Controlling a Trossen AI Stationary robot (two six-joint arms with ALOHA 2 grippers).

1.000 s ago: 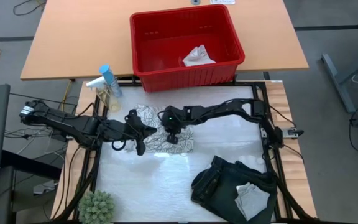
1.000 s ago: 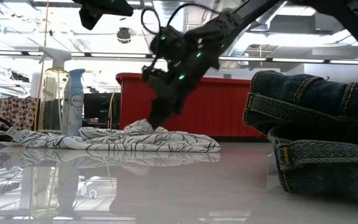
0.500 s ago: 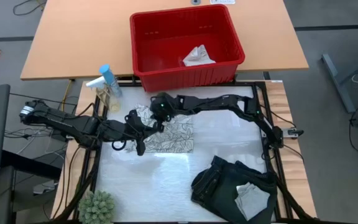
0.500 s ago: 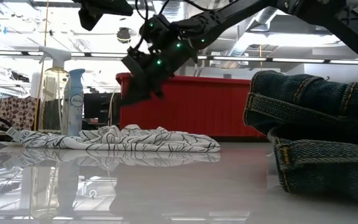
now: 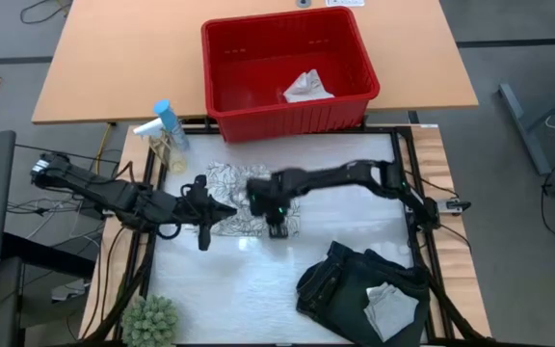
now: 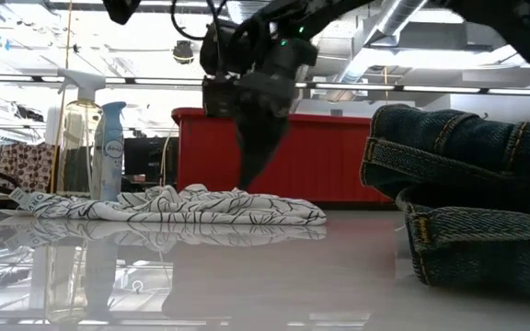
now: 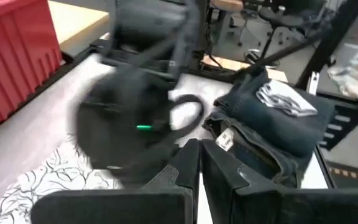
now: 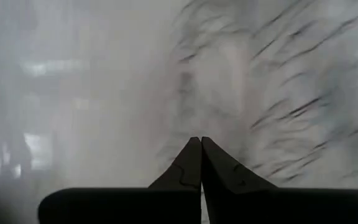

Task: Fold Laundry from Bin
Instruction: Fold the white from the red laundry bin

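The white-grey leaf-patterned cloth point(image 5: 231, 180) lies spread out on the white table top point(image 5: 220, 280). My right gripper point(image 5: 277, 229) hangs over the cloth's near edge. It is shut, points steeply down, and its tips stand just clear of the cloth point(image 6: 173, 207) in the low view. My left gripper point(image 5: 229, 214) is shut and empty, and floats high above the cloth's left edge. The dark garment point(image 5: 350, 280) lies folded at the near right with a small whitish cloth point(image 5: 390, 306) on top. Another whitish cloth point(image 5: 306, 87) lies in the red bin point(image 5: 229, 58).
Two spray bottles point(image 5: 165, 130) stand at the table's far left corner, and a green plant point(image 5: 150, 318) at the near left. The bin stands on the wooden table beyond the far edge. Bare table top lies between the cloth and the folded garment.
My right gripper rose from the middle of the leaf-patterned cloth and swung toward its far left corner. It then came back toward the near edge and tipped steeply down. My left gripper drew back a little toward the table's left. The cloth still has small humps along its top.
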